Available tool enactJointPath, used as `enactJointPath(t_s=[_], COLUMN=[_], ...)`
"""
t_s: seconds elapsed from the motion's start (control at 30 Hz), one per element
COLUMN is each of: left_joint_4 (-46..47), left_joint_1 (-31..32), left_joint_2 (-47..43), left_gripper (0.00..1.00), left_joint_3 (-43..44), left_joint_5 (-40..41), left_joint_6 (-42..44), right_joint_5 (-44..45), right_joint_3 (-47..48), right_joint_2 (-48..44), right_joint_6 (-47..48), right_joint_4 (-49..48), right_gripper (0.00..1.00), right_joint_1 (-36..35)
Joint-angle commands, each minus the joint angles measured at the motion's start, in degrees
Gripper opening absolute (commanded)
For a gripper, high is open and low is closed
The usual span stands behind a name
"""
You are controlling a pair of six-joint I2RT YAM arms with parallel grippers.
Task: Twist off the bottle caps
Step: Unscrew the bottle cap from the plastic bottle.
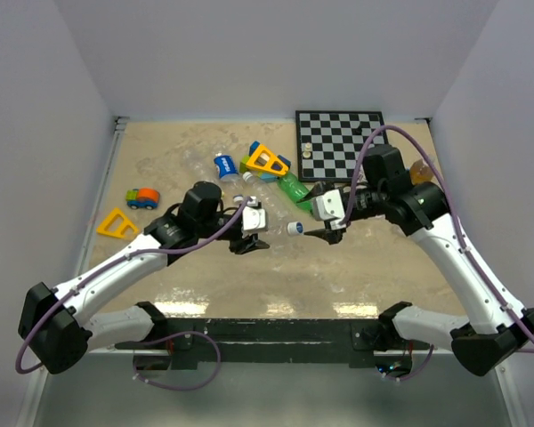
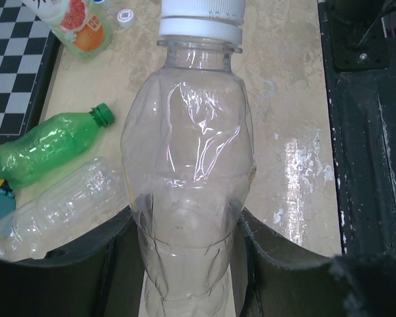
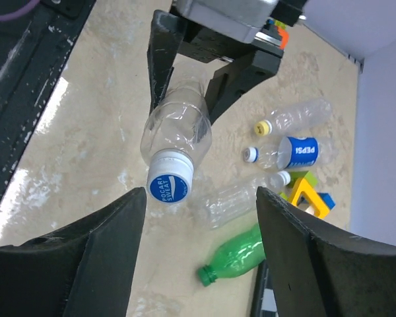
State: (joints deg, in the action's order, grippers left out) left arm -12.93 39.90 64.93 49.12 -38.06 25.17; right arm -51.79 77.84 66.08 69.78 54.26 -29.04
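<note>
Step in hand: the cap on the held bottle. The clear bottle is pinched round its body by the jaws of the left gripper and held level over the middle of the tabletop, neck toward 3 o'clock in the top view. The cap, white-sided with a blue printed top, appears seated on the neck. The jaws of the right gripper are spread, their tips still short of the cap. Next move, as judged: a square closing on the cap, then a twist. The bottle wall looks thin and crumpled, so some give is likely.
</note>
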Motion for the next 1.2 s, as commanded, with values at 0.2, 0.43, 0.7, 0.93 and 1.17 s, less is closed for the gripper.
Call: enactJointPath(t_s=[0.2,0.43,0.7,0.93,1.17], left_joint_4=[4.49,5.81,6.33,6.25,6.34], left_joint_1=[0.53,0.71,0.71,0.71,0.71], left_joint_2=[-3.14,-3.49,-3.14,-2.70,-2.79], left_gripper=[0.00,0.00,0.00,0.00,0.00], left_joint_3=[-3.68,-3.86,-3.77,-3.60,-3.60], left_joint_5=[7.56,9.06,9.50,9.59,9.67], left_joint_6=[-0.64,-2.49,-3.81,-4.08,-4.34], right_joint_5=[2.40,0.90,2.30,3.19,2.22], right_joint_3=[-2.86,-7.44,-6.04,-5.95,-5.51], right_joint_2=[-5.43,-1.23,3.70,5.11,5.72], right_joint_6=[-40.29,-55.71,-56.68,-57.65,-56.86], right_joint_4=[-10.64,-17.52,-17.61,-17.79,-17.44], right_gripper=[0.72,0.72,0.72,0.68,0.40], right_joint_1=[3.98,4.08,2.06,1.00,0.65])
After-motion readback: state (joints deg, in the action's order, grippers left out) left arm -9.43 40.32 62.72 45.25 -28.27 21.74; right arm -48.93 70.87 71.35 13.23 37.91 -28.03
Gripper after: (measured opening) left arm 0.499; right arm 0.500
